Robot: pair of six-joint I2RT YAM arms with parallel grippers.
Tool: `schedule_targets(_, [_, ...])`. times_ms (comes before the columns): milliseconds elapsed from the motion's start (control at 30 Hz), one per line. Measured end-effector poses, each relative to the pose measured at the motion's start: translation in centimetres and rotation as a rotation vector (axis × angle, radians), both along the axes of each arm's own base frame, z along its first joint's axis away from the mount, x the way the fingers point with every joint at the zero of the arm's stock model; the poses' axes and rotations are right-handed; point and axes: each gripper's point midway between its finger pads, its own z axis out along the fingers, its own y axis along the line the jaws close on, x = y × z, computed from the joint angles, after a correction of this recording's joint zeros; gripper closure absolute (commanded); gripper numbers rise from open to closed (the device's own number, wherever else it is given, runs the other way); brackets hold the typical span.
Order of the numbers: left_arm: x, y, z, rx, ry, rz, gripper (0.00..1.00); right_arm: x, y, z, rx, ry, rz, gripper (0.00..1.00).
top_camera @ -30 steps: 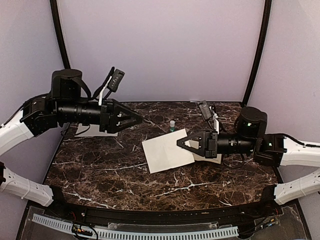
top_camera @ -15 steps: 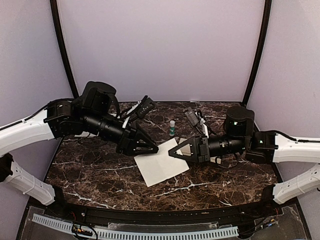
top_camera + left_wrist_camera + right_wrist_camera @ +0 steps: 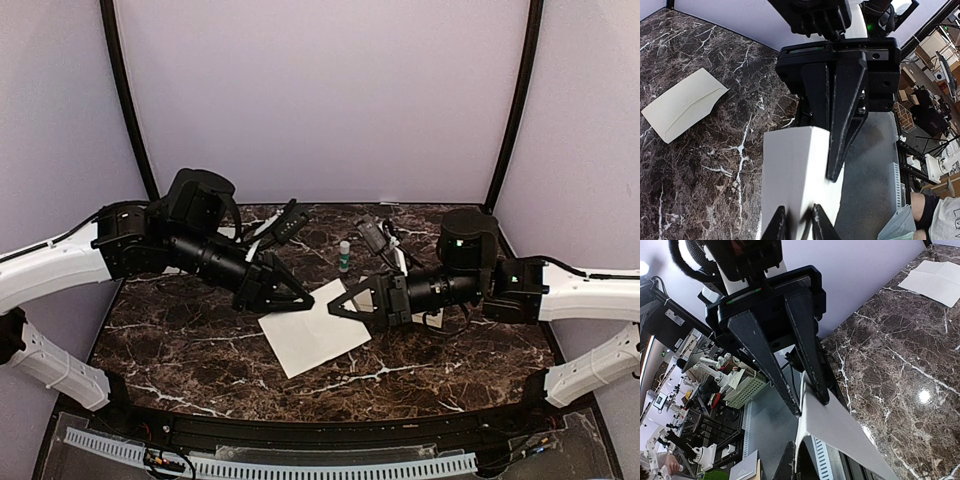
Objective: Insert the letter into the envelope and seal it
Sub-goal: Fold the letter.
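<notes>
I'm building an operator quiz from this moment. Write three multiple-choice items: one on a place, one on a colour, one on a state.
1. Where is the envelope? A in a gripper; B flat on the table; C hanging off the table's edge.
2. What colour is the sheet between the arms? A white; B blue; C black.
3. The right gripper is: A wide open; B shut on the envelope; C shut on the sheet.
B: it lies on the marble, apart from both grippers. A: the left wrist view shows it white. C: it pinches the sheet's edge.
</notes>
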Motion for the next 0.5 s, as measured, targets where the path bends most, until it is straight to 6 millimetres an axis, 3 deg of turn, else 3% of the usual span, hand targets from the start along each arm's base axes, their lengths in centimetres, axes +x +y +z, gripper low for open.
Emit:
schedule_targets(133, [-0.13, 0.08, -0.58, 0.01, 0.013, -0.002, 0.99, 0.0, -0.01, -0.25, -0.01, 0.002, -0.001, 1.0])
schedule_targets(300, [-0.47, 0.26, -0.79, 0.008, 0.022, -0.012, 1.0, 0.25, 0.09, -0.54, -0.026, 0.001, -0.017, 0.97])
schedule_targets(400, [-0.56, 0.4, -0.67, -0.002, 0.021, -0.009, 1.0, 0.54, 0.05, -0.38, -0.024, -0.008, -0.034, 0.68])
schedule_targets(500, [-0.8, 0.8, -0.85, -0.01, 0.033, 0.0, 1.0, 0.86, -0.4, 0.38, -0.009, -0.025, -0.065, 0.47])
